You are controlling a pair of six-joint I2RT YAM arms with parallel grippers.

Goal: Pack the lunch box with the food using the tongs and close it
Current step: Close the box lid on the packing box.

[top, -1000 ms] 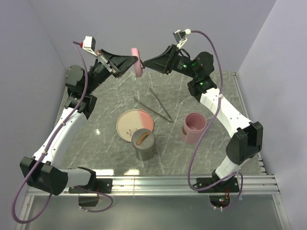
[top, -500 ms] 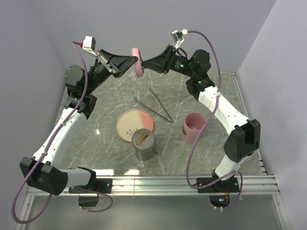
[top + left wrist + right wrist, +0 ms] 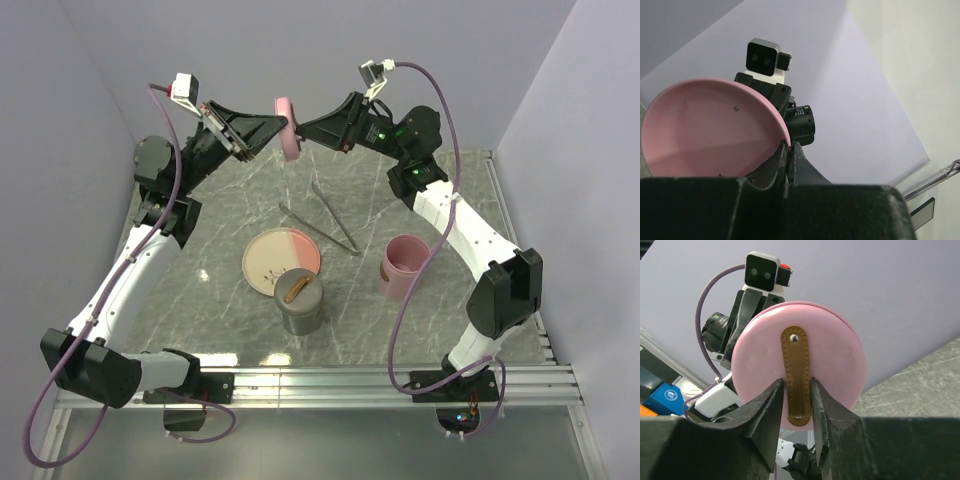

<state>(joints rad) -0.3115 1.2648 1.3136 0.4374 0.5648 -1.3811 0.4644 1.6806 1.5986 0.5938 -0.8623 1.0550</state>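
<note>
This looks like a lid handover at the far middle: the left gripper [image 3: 789, 150] is clamped on the pink lid's [image 3: 840, 355] rim. The right gripper's [image 3: 797, 390] 2 jaws flank its brown strap [image 3: 796, 360], but I cannot tell whether they pinch it. Next, that pinch must firm up before the left releases; the tongs [image 3: 320, 230] lie just far of the plate [image 3: 270, 262].

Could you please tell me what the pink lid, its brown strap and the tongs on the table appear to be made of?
Pink lid: probably plastic, smooth and matte, evenly coloured with a soft sheen.
Brown strap: looks like leather or a leather imitation, matte tan, fixed by a small metal rivet.
Tongs: metal, likely steel; the arms are thin and silvery with a dull shine.
</note>
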